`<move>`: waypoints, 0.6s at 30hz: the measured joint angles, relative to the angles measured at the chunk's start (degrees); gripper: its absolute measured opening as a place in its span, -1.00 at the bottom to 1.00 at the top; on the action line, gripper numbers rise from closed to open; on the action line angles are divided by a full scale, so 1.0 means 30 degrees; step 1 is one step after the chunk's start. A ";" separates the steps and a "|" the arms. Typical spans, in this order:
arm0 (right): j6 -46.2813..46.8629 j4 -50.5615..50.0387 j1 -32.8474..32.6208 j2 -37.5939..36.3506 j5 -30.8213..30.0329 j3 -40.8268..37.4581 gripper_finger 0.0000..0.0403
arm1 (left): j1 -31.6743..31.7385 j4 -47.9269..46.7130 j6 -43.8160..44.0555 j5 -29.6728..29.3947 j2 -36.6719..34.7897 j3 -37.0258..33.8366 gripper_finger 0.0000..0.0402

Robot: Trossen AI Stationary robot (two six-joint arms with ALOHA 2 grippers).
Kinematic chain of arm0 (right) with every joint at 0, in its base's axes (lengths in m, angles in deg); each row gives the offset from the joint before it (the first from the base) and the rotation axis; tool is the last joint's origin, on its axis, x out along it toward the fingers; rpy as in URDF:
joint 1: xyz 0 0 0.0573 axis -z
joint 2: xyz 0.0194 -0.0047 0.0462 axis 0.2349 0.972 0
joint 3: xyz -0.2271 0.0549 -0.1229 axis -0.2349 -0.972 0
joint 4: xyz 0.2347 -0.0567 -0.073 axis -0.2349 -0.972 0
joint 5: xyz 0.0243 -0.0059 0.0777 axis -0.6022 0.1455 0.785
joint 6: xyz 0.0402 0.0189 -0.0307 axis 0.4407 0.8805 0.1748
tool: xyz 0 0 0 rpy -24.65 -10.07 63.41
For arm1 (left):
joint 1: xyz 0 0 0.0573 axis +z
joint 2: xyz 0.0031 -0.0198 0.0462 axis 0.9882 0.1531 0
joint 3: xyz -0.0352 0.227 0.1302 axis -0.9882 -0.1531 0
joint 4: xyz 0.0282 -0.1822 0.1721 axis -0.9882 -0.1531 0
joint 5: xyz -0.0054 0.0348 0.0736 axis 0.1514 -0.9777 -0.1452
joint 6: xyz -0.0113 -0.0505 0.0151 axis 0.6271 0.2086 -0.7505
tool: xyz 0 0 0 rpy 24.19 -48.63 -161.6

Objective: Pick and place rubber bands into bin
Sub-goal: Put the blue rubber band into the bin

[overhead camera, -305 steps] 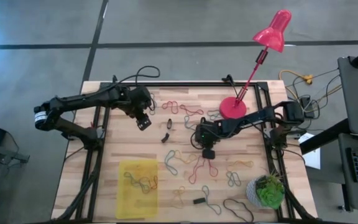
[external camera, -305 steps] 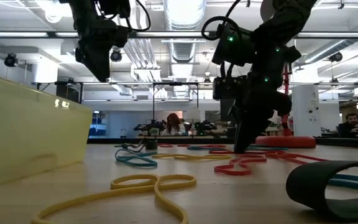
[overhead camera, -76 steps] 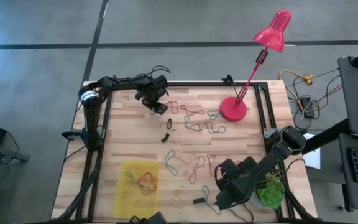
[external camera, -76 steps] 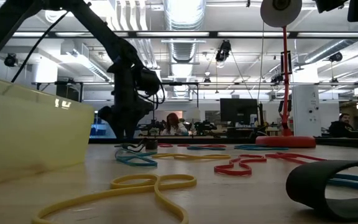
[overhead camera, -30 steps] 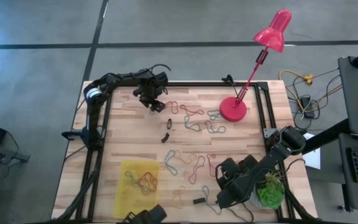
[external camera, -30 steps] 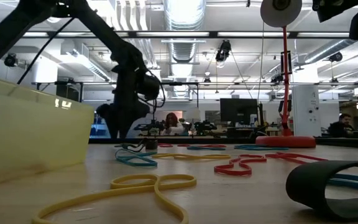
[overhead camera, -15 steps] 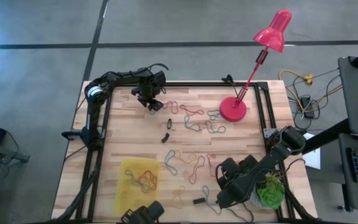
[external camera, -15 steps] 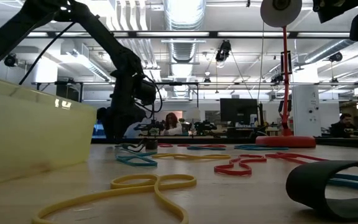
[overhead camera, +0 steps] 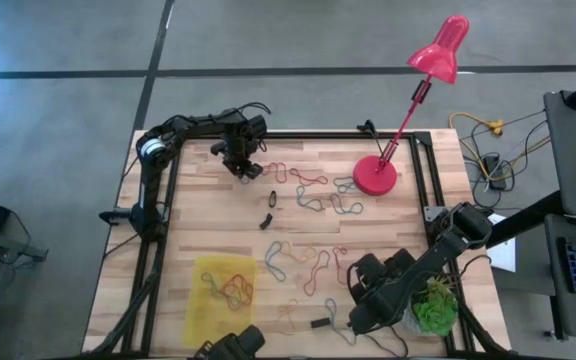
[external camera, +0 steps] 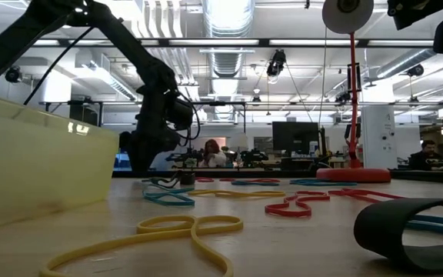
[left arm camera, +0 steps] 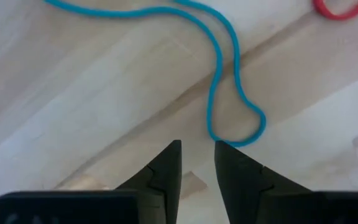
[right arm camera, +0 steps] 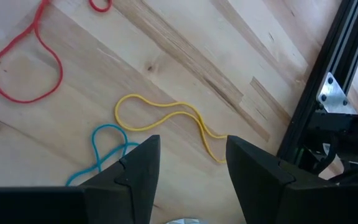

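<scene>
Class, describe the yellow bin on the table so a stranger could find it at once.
Start at the wooden table seen from above, and go to its near left corner, opposite the pink desk lamp. There lies the bin, a shallow rectangular tray. Its translucent yellow plastic, with a few rubber bands tangled inside, sets it apart from the loose bands around it.

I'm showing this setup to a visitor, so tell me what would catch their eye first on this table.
Probably the pink desk lamp leaning over the table's far right corner. Next, the rubber bands strewn in many colours across the wooden top, with a few already in the yellow bin near the front left. The left gripper sits low at the far left, jaws nearly together at the end of a blue band.
</scene>
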 joint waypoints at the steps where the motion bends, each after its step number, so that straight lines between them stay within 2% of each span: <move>1: 0.0000 0.0000 0.0000 0.0000 -0.0003 0.0000 -0.15 | -0.0037 -0.0074 -0.0007 0.0084 -0.0002 0.0012 -0.60; 9: 0.0021 -0.0015 0.0000 0.0000 -0.0054 0.0000 -0.15 | -0.0142 -0.0656 -0.0008 0.1227 -0.0009 0.0355 -0.60; 18: 0.0022 -0.0029 0.0000 0.0000 -0.0047 0.0000 -0.15 | -0.0196 -0.1093 -0.0175 0.1122 0.0520 0.2040 -0.60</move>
